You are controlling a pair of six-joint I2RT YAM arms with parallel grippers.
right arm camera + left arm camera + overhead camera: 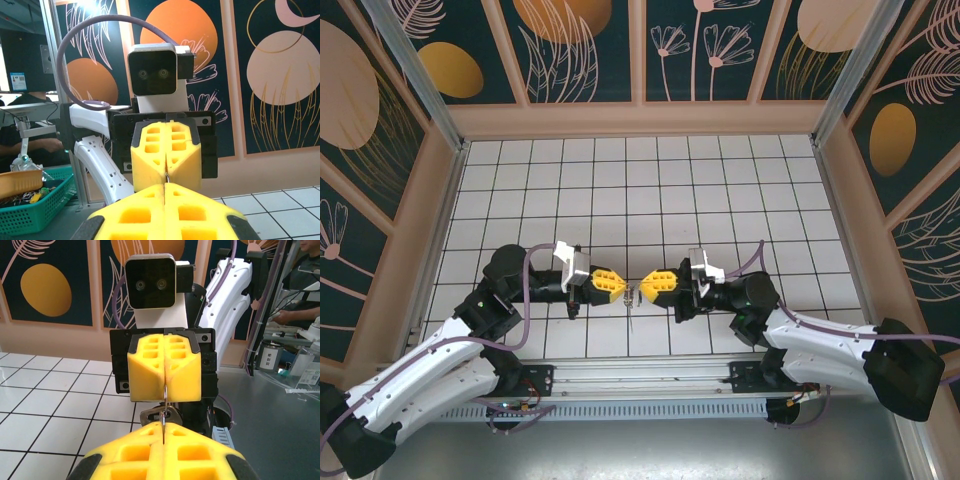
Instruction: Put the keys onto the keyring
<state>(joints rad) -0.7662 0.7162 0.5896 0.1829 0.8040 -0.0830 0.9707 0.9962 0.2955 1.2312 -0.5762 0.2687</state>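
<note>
My two grippers meet tip to tip over the near middle of the tiled floor. Between them stands the keyring (165,394), a thin metal ring seen edge-on. One edge of it runs into the shut yellow fingers of my left gripper (163,434), the other into the shut fingers of my right gripper (164,389). A silver key (175,418) with a slotted head hangs from the ring just below the tips. From above, the key (633,312) dangles as a thin sliver under the left gripper (621,288) and right gripper (644,288). In the right wrist view a short bit of the keyring (167,178) shows between the tips.
Patterned walls (640,115) close in the white tiled floor (640,190) at the back and both sides. A metal rail (640,385) runs along the near edge by the arm bases. A green basket (30,212) of small parts sits off to the left side.
</note>
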